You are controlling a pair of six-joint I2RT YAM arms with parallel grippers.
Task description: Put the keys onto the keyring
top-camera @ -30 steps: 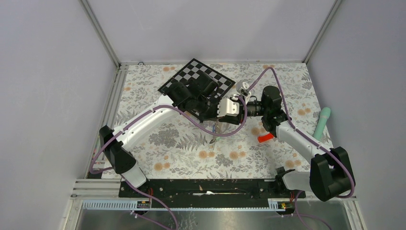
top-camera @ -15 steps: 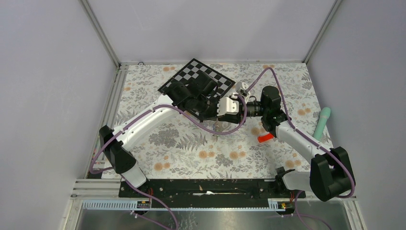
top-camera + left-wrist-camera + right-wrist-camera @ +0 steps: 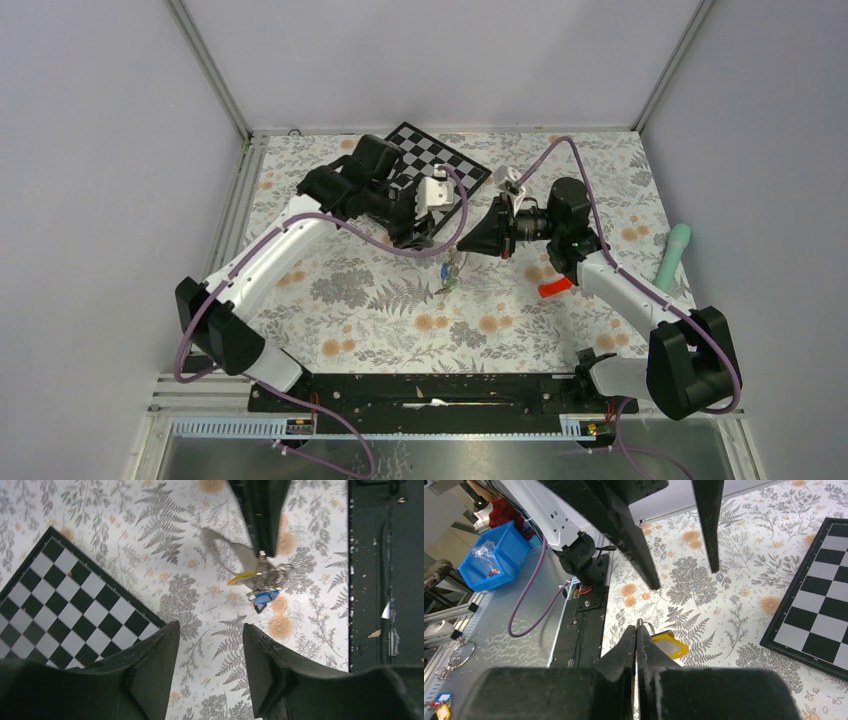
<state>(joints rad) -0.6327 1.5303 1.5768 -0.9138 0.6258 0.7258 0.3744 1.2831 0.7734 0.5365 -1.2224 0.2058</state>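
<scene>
The keys (image 3: 449, 272) hang as one small bunch over the floral mat, below the tip of my right gripper (image 3: 474, 243). In the left wrist view the bunch (image 3: 265, 577) shows metal keys with a yellow tag (image 3: 240, 578) and a blue tag (image 3: 263, 598). My right gripper (image 3: 637, 628) is shut on the thin metal loop of the keyring (image 3: 641, 624), with the yellow tag (image 3: 670, 645) just beyond its tips. My left gripper (image 3: 211, 647) is open and holds nothing. It sits up and to the left of the bunch, apart from it.
A black-and-white checkerboard (image 3: 447, 159) lies at the back under the left wrist. A red object (image 3: 555, 288) lies left of the right forearm, and a teal cylinder (image 3: 675, 252) lies right of the right arm. The black base rail (image 3: 385, 570) runs along the near edge. A blue bin (image 3: 489, 555) stands off the table.
My right gripper shut on the keyring. My left gripper then opened, let go and drew back up and to the left. The bunch now hangs from the right gripper alone.
</scene>
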